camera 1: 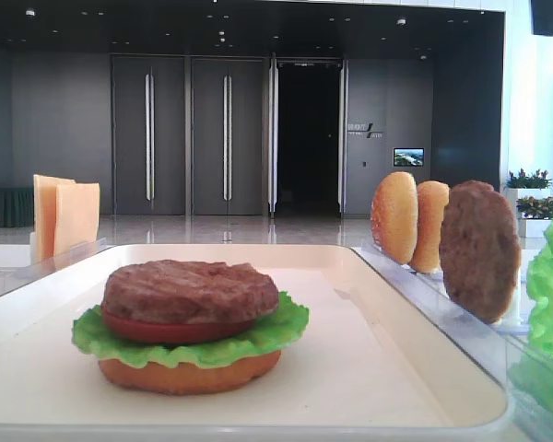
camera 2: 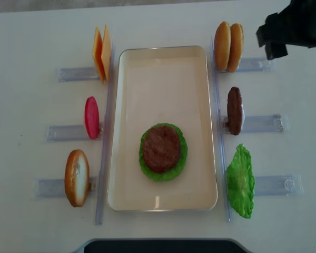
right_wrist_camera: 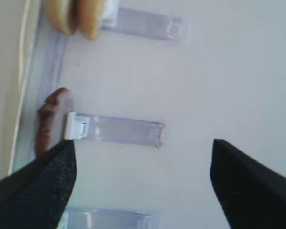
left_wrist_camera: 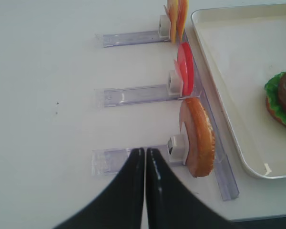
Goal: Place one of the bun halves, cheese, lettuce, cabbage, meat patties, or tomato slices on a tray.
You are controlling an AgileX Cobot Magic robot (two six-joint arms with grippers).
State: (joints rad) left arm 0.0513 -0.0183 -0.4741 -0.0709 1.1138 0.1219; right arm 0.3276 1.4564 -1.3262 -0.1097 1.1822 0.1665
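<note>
On the cream tray (camera 2: pixel 163 79) lies a stack (camera 2: pixel 162 152): bun half, lettuce, tomato slice, meat patty (camera 1: pixel 189 290) on top. Right of the tray stand two bun halves (camera 2: pixel 228 46), a second meat patty (camera 2: pixel 234 110) and a lettuce leaf (camera 2: pixel 240 182). To its left stand cheese (camera 2: pixel 101 52), a tomato slice (camera 2: pixel 91 117) and a bun half (camera 2: pixel 77 177). Cabbage is out of view. My right gripper (right_wrist_camera: pixel 143 143) is open and empty above the table, right of the patty (right_wrist_camera: pixel 50 119). My left gripper (left_wrist_camera: pixel 145 152) is shut and empty beside the bun half (left_wrist_camera: pixel 200 138).
Each item leans in a clear plastic rack (camera 2: pixel 260 123); long clear rails (camera 2: pixel 106 132) run along both sides of the tray. My right arm (camera 2: pixel 295 26) hangs over the far right corner. The table's near edge (camera 2: pixel 158 243) lies just below the tray.
</note>
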